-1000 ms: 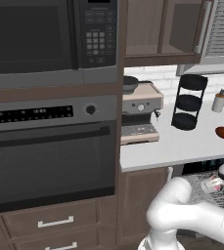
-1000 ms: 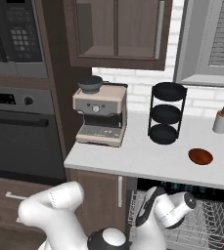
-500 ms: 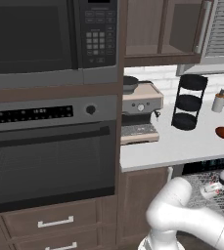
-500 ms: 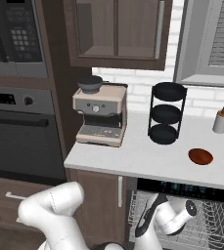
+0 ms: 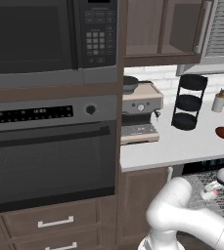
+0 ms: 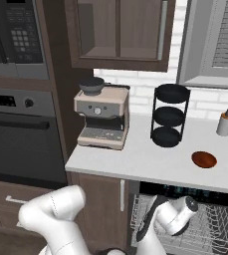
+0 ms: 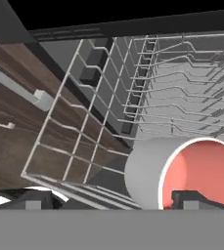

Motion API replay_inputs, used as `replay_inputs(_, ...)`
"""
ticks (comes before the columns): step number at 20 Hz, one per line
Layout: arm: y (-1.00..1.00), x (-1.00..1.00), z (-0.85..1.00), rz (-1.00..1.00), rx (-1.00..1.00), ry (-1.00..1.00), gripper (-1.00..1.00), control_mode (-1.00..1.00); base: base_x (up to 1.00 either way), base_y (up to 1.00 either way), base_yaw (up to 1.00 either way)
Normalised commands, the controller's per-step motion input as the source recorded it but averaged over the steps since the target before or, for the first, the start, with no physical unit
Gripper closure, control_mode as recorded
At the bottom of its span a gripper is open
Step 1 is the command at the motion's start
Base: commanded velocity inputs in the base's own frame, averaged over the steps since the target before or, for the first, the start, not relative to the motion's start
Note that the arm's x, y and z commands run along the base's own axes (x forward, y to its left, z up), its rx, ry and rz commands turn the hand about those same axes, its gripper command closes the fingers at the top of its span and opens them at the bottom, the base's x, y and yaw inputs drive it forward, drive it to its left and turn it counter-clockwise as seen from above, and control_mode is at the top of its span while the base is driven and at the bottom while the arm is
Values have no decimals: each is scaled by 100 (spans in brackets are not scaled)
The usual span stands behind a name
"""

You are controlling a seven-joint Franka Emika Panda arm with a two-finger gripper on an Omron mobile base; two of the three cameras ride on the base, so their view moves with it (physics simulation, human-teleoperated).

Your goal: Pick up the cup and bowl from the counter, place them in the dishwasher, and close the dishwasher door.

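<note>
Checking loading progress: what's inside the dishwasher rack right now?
The cup, grey outside and red inside, sits between the fingers over the wire rack. The rack's far end is out of sight.

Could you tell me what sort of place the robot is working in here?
A rendered home kitchen: a built-in oven under a microwave, an espresso machine on the pale counter, and an open dishwasher below with its wire rack pulled out.
</note>
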Motion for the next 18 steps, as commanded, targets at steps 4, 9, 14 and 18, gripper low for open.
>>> replay_inputs(4,-16,14,7,-9,-33,15,-100,-100,0,0,0)
replay_inputs(9,-16,13,18,-21,-22,6,-100,-100,0,0,0)
replay_inputs(14,-34,0,90,-16,-1,0,-100,-100,0,0,0)
replay_inputs(18,-43,0,100,-13,-3,0,-100,-100,0,0,0)
